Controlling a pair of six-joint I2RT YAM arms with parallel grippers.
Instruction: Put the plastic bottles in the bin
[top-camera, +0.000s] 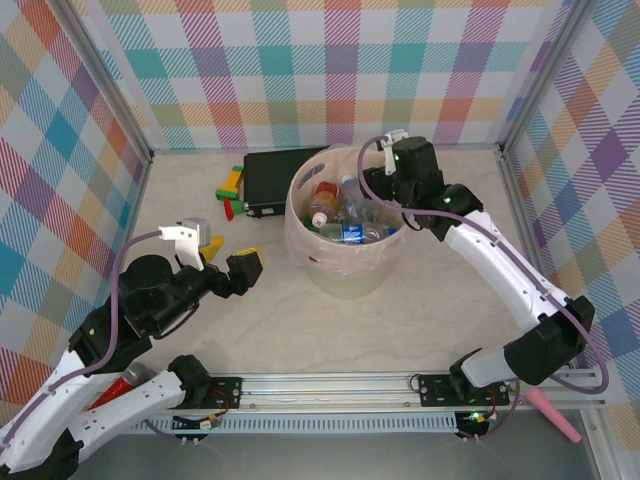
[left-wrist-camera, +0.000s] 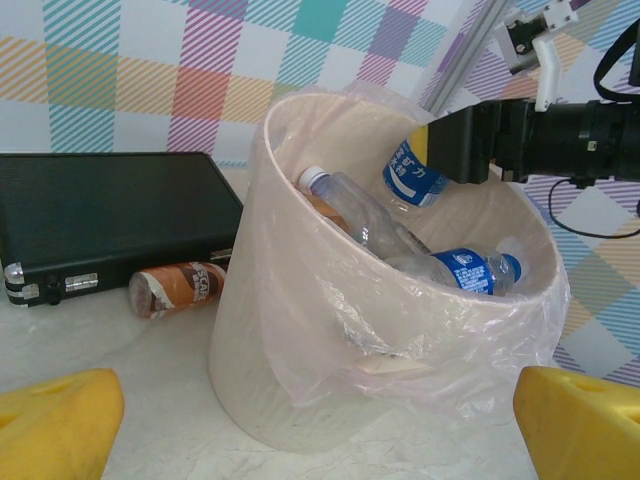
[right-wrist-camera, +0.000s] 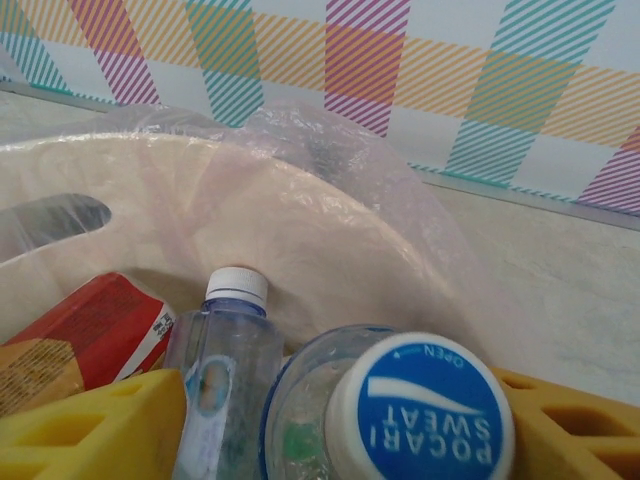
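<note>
The bin stands mid-table with several plastic bottles inside, one of them red-labelled. My right gripper hangs over the bin's far right rim. Its yellow fingers stand apart around a clear bottle with a blue and white cap, with a gap on the left side. From the left wrist that blue-labelled bottle shows neck-up inside the bin. My left gripper is open, well above the table left of the bin. An orange-brown labelled bottle lies on the table by the bin.
A black rectangular box lies behind the bin at the left, with coloured toy blocks beside it. Checked walls close the table on three sides. A pink object lies past the front rail at the right.
</note>
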